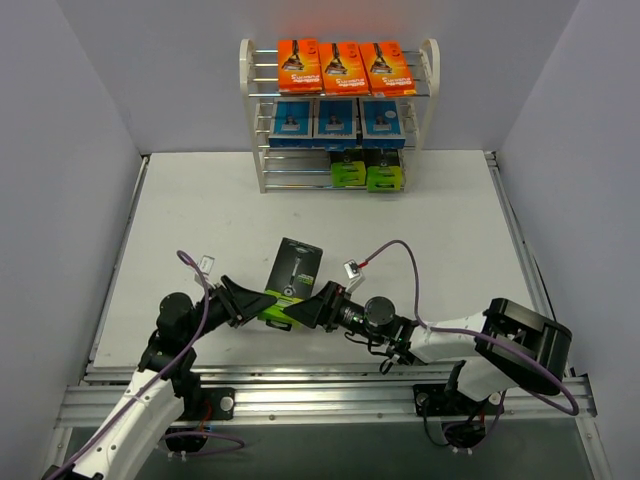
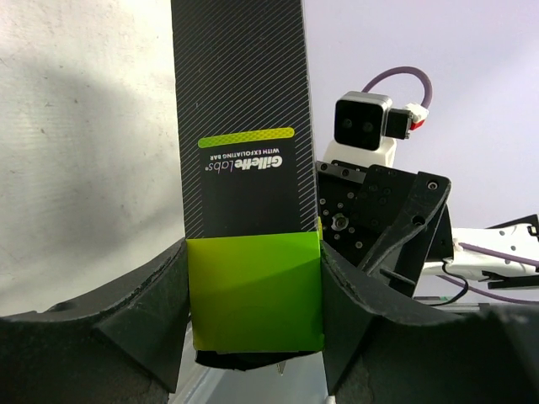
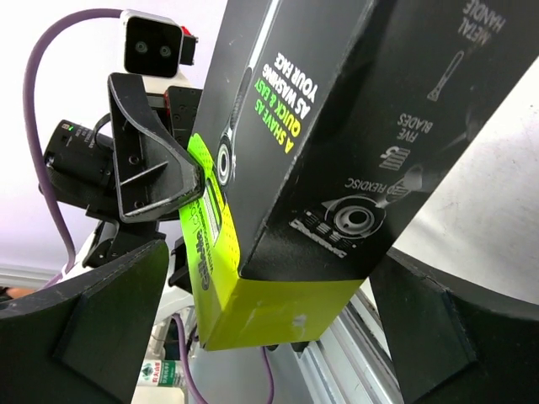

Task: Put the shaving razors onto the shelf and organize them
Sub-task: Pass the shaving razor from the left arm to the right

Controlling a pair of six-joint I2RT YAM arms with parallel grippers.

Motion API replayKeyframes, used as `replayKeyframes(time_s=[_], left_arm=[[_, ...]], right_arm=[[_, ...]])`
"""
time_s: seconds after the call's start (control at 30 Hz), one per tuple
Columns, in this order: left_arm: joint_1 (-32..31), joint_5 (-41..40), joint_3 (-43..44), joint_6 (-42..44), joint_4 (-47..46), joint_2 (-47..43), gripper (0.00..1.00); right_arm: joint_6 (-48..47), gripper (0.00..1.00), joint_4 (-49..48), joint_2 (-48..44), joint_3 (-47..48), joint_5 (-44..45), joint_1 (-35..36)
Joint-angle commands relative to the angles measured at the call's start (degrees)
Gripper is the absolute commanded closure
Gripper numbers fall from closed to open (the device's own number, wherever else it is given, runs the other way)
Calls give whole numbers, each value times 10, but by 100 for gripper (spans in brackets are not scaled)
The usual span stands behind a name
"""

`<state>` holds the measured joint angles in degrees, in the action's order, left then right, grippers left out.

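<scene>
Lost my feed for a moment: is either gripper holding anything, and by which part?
The left gripper holds the black-and-lime razor box by its lime-green end. The right gripper straddles the box, open, not gripping.

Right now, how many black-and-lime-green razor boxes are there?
3 black-and-lime-green boxes. Two sit side by side on the bottom tier of the white-framed, silver-rod shelf, right of centre. The third is held by the left gripper, with the open right gripper around it.
</scene>
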<state>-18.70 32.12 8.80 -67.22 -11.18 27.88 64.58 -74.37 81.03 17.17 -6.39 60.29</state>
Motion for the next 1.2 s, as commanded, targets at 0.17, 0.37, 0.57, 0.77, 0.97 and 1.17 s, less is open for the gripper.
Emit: replayKeyframes(time_s=[0.17,0.37,0.57,0.77,0.97,1.17], left_arm=[[0,37,-8,-27,-118,-48,98],[0,34,-44,-61,-160,-92,98],[0,39,-57,-67,-171,-102,98],[0,50,-62,-74,-183,-107,97],[0,48,-62,-77,-169,-113,92],[0,50,-57,-83,-171,-105,55]], right_arm=[[-23,0,-70,-66,25,14,-4],[-21,2,-52,-92,18,35,-6],[-3,16,-98,-66,19,16,-6],[13,42,-158,-28,16,6,-6],[15,55,-169,-19,15,6,-7],[13,70,-162,-29,13,7,-11]])
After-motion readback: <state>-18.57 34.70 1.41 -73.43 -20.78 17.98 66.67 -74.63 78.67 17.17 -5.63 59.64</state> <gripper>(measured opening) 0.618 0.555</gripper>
